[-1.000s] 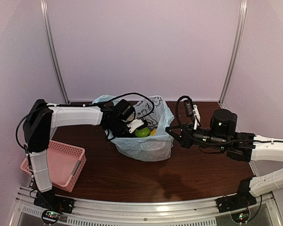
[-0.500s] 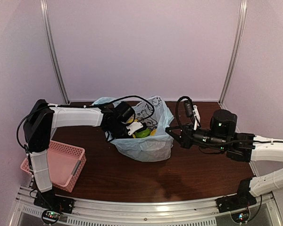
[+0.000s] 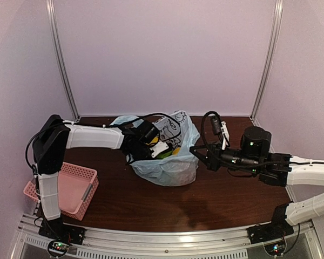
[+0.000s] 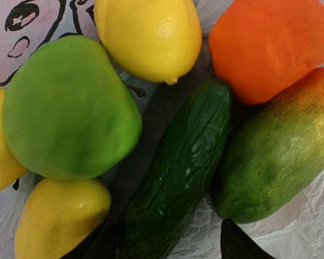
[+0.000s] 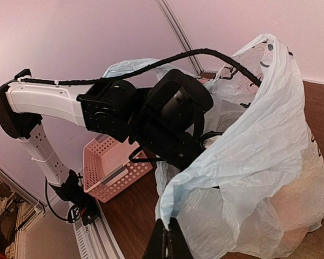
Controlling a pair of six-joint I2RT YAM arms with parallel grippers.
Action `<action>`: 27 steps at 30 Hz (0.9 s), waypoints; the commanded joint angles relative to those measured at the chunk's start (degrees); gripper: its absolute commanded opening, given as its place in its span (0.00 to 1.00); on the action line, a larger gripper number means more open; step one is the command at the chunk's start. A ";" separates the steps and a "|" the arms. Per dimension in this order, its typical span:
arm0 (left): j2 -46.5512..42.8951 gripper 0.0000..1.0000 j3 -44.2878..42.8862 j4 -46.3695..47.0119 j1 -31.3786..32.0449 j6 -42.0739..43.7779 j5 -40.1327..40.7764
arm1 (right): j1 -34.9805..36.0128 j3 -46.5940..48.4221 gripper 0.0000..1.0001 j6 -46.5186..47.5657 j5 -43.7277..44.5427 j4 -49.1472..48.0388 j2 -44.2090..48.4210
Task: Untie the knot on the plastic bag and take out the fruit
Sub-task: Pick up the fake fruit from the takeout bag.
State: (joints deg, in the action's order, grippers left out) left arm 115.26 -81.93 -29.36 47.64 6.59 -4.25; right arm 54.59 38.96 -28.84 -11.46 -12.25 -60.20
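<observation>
The pale blue plastic bag (image 3: 167,167) stands open mid-table. No knot shows. My left gripper (image 3: 158,148) reaches down into its mouth. In the left wrist view the fruit lies close below: a dark green cucumber (image 4: 178,172), a green round piece (image 4: 70,108), a yellow lemon (image 4: 148,35), an orange piece (image 4: 270,46) and a green mango (image 4: 281,156). The left gripper (image 4: 167,248) is open, its fingertips either side of the cucumber's near end and apart from it. My right gripper (image 5: 167,237) is shut on the bag's rim (image 5: 178,208), holding that edge up and out to the right.
A pink perforated basket (image 3: 65,189) sits at the table's near left, beside the left arm's base. The left arm's black cable (image 5: 216,54) arches over the bag's mouth. Pale walls close in the back and sides. A metal rail (image 3: 162,237) runs along the near edge.
My left gripper has pushed deeper into the bag, to the right and down, and its jaws have spread wider. The right gripper has kept its hold on the rim and stayed put.
</observation>
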 commanded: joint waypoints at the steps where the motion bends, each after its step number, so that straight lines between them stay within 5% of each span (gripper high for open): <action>1: 1.26 0.66 0.65 -1.27 0.41 2.02 -0.77 | -0.31 -1.41 0.00 -0.79 0.67 -1.32 1.07; 7: 1.95 0.66 2.52 -1.29 0.79 1.80 3.13 | -0.38 -1.41 0.00 -1.09 0.02 -2.22 0.62; 19: -0.83 0.33 2.41 2.93 0.79 -0.72 5.62 | -0.67 -2.00 0.00 -1.21 0.87 -1.90 1.75; 27: -11.04 0.29 5.60 9.43 0.79 -6.30 4.26 | -0.95 -2.04 0.00 -1.23 0.37 -2.27 1.02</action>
State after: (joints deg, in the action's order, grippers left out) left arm 111.61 -77.56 -26.15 48.42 3.92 0.43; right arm 54.11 37.85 -29.82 -11.49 -13.63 -59.55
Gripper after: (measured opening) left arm 0.428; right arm 0.004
